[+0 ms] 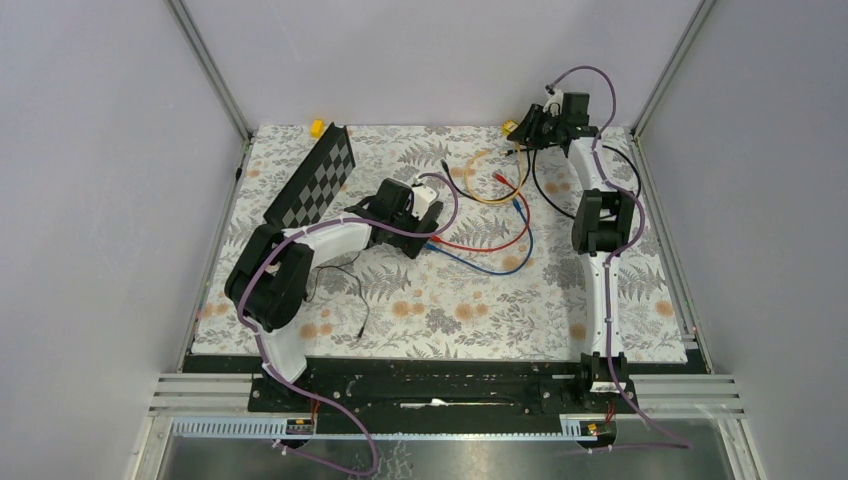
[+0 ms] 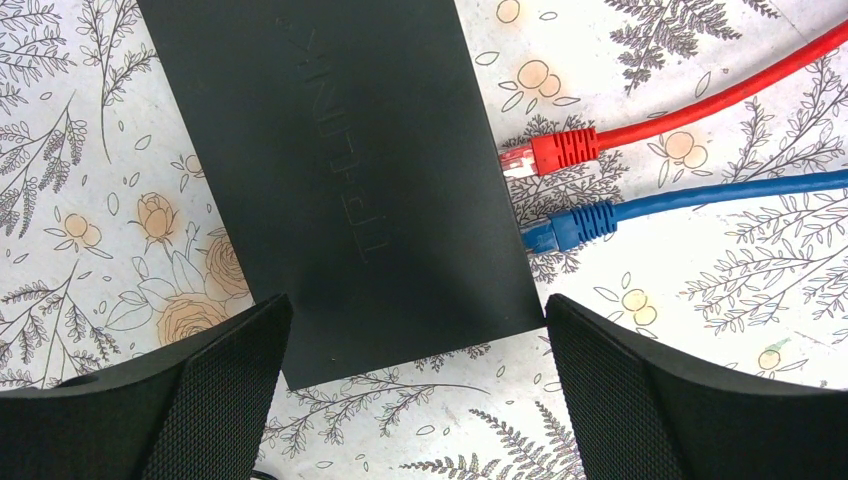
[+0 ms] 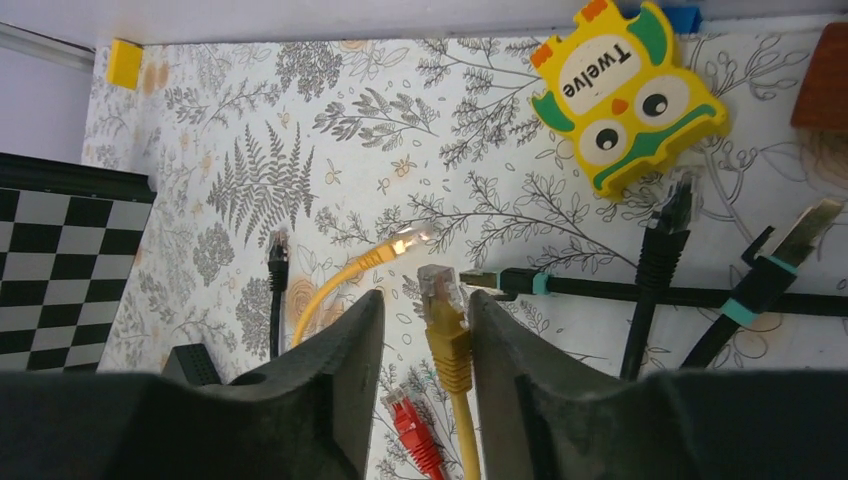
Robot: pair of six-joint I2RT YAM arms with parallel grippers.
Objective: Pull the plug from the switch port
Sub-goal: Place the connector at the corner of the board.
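The switch [image 2: 340,170] is a flat matte-black box on the floral cloth. It is mostly hidden under my left gripper [image 1: 412,212] in the top view. My left gripper [image 2: 415,305] is open, with its fingers on either side of the switch's near corner. A red plug [image 2: 560,150] and a blue plug [image 2: 580,222] meet the switch's right edge. The red plug's clear tip shows outside that edge. My right gripper [image 3: 425,300], at the far back [image 1: 532,127], is open by a narrow gap. A loose yellow plug [image 3: 447,330] lies against its right finger, apart from the left one.
A yellow owl toy [image 3: 625,95] and several black cables [image 3: 660,250] lie ahead of the right gripper. Another yellow plug end [image 3: 385,250], a red plug [image 3: 415,430] and a black plug [image 3: 277,250] are nearby. A chequered board [image 1: 315,185] stands at the back left.
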